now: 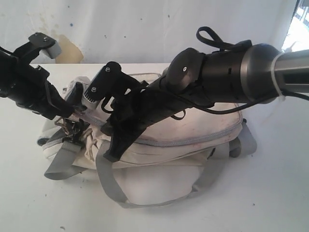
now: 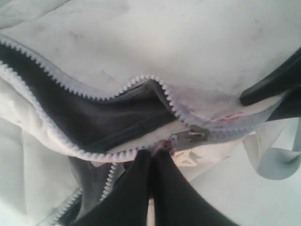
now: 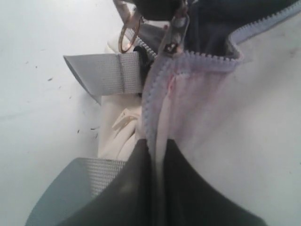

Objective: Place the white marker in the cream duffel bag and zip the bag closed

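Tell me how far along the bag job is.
Done: unclear; no marker shows in any view, so it may be inside the bag. In hand: left gripper pinches at the zipper pull, right gripper clamps the bag's edge. Remaining: the zipper is open, dark lining showing.

Exterior view is bright with flat daylight, and the top right corner is blown out. The white surface is near clipping, with only a soft shadow under the cream duffel bag. There is a glare streak on the right arm, which is close to the lens and slightly soft.

Left wrist view is dimmer and greyish. The zipper teeth are fairly sharp; the left claw is a black blur with no detail.

Right wrist view has a washed-out surface with a cool cast. The right claw is out of focus, the zipper pull is soft, and the lining is nearly black.
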Controlling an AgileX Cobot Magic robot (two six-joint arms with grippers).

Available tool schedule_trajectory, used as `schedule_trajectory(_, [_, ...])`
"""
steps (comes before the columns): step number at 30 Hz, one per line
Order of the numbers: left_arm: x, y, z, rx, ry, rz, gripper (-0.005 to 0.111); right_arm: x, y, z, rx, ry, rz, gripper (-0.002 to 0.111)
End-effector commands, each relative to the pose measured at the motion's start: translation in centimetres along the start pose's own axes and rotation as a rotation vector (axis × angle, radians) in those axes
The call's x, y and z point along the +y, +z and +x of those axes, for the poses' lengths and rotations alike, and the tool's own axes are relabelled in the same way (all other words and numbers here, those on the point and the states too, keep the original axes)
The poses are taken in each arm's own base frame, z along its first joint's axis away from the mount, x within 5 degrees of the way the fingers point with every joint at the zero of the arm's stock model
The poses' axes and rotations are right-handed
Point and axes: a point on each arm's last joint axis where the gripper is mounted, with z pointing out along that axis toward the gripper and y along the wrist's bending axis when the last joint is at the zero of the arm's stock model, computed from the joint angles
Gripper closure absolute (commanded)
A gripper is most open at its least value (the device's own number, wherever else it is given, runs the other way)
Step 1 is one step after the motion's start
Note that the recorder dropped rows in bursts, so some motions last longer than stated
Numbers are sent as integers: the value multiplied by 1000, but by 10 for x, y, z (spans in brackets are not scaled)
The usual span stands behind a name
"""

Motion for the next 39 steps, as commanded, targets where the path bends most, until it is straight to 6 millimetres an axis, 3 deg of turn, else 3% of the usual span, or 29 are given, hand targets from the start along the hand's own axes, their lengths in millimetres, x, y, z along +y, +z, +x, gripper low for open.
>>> schedule_trajectory(1, [26, -10, 1, -3, 13, -268, 107, 5, 0, 14, 75, -30, -54, 108])
schedule_trajectory(13, [35, -33, -21, -129, 59, -426, 107, 5, 0, 14, 79, -8, -59, 108])
schedule_trajectory(24, [47, -38, -23, -125, 168, -577, 107, 4, 0, 20, 140, -44, -41, 108])
schedule_trajectory(31, [61, -35, -32, -236, 182, -700, 107, -1, 0, 17, 115, 23, 7, 108])
schedule_trajectory(39, [70, -20, -31, -259, 128, -696, 107, -9, 0, 13, 62, 107, 94, 108])
